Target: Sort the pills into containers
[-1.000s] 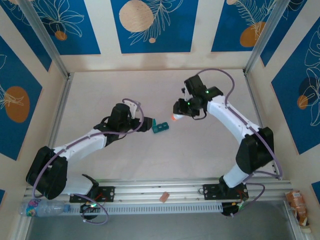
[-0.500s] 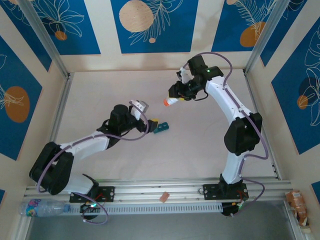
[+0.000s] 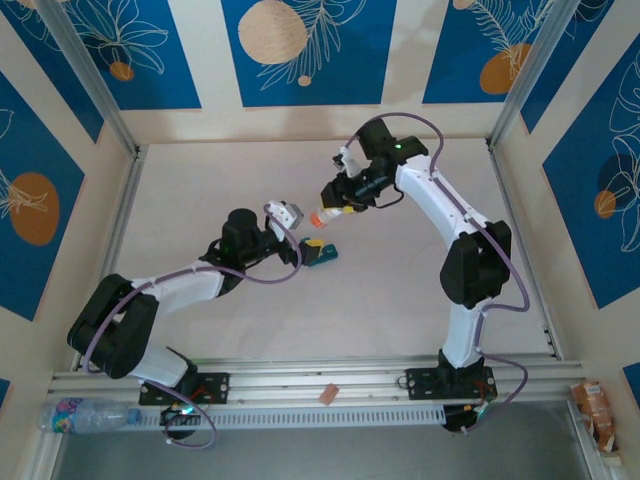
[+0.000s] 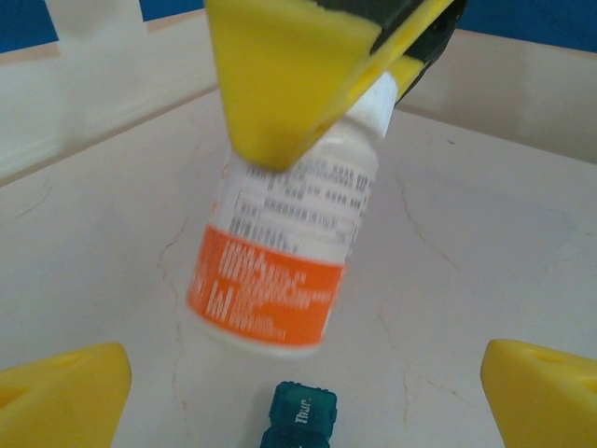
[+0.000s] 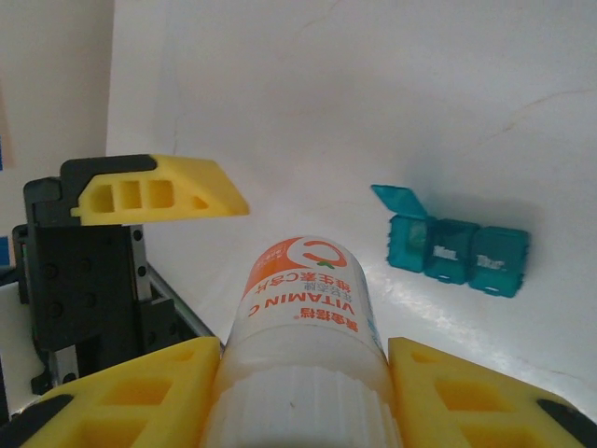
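- Top view: right gripper [image 3: 335, 203] is clamped on the bottle [image 3: 322, 217]. The left gripper [image 3: 300, 230] is just beside it. The pill box [image 3: 322, 254] lies on the tabletop [image 3: 200, 190] near both.
- Left wrist: left gripper is spread wide and empty. The tilted bottle is ahead, with the pill box below it.
- Right wrist: bottle is pinched at its cap end. The pill box has one end lid up.

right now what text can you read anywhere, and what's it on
"VITAMIN C": on the bottle label, upside down in the right wrist view, under a big "C" logo.
Line of Chinese characters beside it: too small to read.
"Thur", as far as it can be made out: on a pill box lid.
Fine print on the bottle in the left wrist view: blurred, unreadable.
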